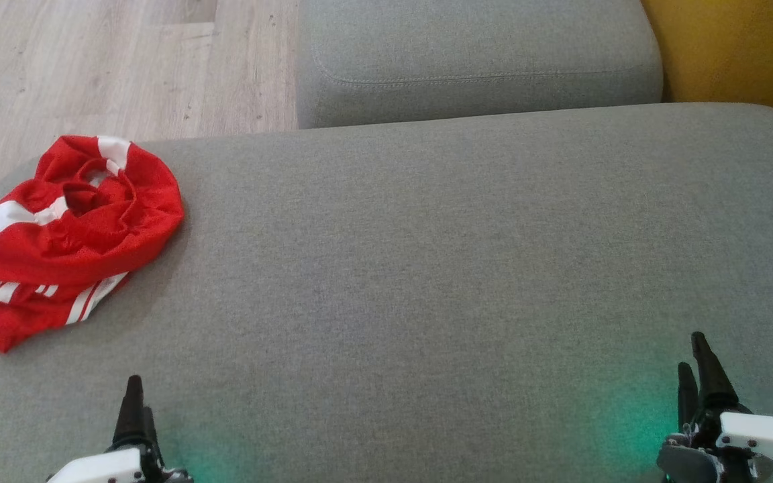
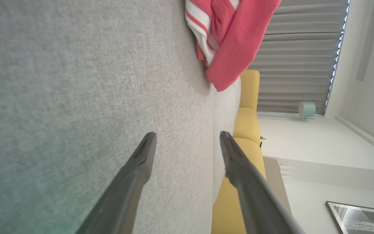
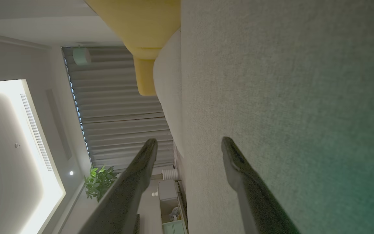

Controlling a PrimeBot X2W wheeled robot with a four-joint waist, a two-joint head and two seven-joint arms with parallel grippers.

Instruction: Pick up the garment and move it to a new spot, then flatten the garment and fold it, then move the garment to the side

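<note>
- The crumpled red mesh garment with white stripes (image 1: 84, 228) lies in a heap at the far left end of the wide grey fabric seat cushion (image 1: 427, 268), close to that cushion's left edge. Its left part runs out of the head view, so you cannot tell whether any of it hangs over the edge.
- Your left gripper (image 1: 137, 416) hovers over the cushion's near edge, towards the left end. It is near the garment but not touching it. In the left wrist view its fingers (image 2: 141, 156) stand spread with only grey fabric between them: the jaws are open and empty.
- Your right gripper (image 1: 690, 350) is over the cushion's near edge at the right end, well apart from the garment. The right wrist view shows its fingers (image 3: 235, 156) parted the same way, holding nothing.
- By my reading the first step, the pick-up, is not yet begun.
- Risk one: the heap sits so near the cushion's left edge that a sideways nudge from an approaching finger could push it off onto the pale wooden floor (image 1: 91, 60).
- Risk two: the mesh looks thin and slippery. A shallow pinch may catch one layer only, so the rest trails and drags across the cushion.
- Risk three: the loose white strip at the heap's near end, or the open loop on top, could snag a finger and twist the cloth when you lift.
- Risk four: coming down too deep would press the fingertips into the soft cushion and pinch its fabric along with the garment.
</note>
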